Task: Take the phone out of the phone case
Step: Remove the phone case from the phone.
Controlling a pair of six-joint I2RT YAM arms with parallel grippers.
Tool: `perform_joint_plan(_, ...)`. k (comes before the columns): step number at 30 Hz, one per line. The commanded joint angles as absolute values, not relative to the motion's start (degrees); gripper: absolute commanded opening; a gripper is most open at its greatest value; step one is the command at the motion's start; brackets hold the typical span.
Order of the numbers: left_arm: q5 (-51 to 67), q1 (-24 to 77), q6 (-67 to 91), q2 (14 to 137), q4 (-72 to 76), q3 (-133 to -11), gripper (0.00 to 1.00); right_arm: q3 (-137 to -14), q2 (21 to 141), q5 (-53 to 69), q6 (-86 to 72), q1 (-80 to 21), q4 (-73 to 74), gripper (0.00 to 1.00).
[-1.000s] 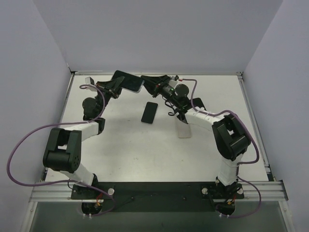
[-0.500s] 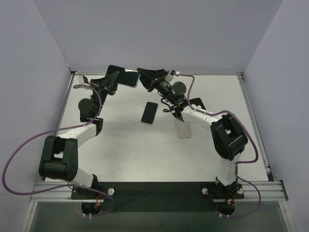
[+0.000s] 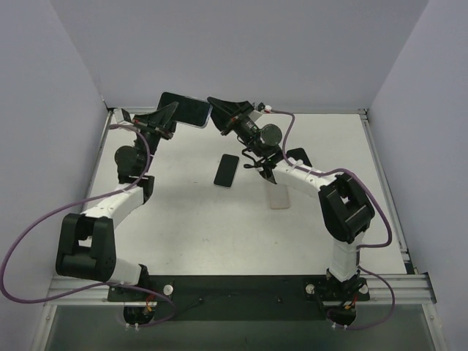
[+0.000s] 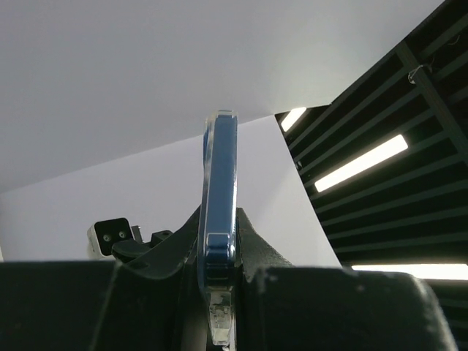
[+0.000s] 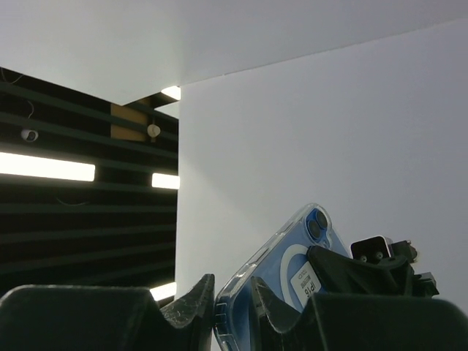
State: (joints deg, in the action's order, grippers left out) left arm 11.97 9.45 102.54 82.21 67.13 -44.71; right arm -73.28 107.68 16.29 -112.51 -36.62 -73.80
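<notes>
A blue phone in a clear case (image 3: 185, 110) is held in the air near the back wall, between both grippers. My left gripper (image 3: 167, 116) is shut on its left part. In the left wrist view the phone (image 4: 220, 168) stands edge-on, pinched between the fingers (image 4: 252, 241). My right gripper (image 3: 215, 109) closes on the case's right end. In the right wrist view the cased phone (image 5: 292, 263) shows its back, camera lenses and a white label, and the jaws pinch the case's lower corner (image 5: 228, 311).
A second dark phone (image 3: 227, 170) lies flat on the white table, mid-back. A clear flat piece (image 3: 278, 196) lies to its right, under the right arm. A small black object (image 3: 296, 155) sits further right. Walls enclose the back and both sides.
Both grippers have lifted the cased phone up and to the left, toward the back wall. The left arm has stretched out more. The phone on the table has not moved.
</notes>
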Motion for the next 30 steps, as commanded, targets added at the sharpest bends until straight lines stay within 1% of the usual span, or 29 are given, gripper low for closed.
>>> perform_joint_plan(1,16.26,11.69,108.11,76.12,85.25,-51.68,0.00,-75.50,108.63,10.81,-133.50,-36.82,-95.62,0.00)
perform_joint_plan(12,15.03,11.07,106.96,75.67,89.56,-54.58,0.00,-78.04,109.25,8.88,-134.65,-37.70,-95.62,0.00)
perform_joint_plan(20,15.82,10.99,107.31,77.25,92.99,-59.41,0.00,-81.82,111.44,8.09,-135.44,-38.41,-95.62,0.00)
perform_joint_plan(30,15.12,10.99,107.67,76.38,91.93,-61.52,0.00,-79.02,112.33,10.98,-132.73,-38.41,-95.62,0.00)
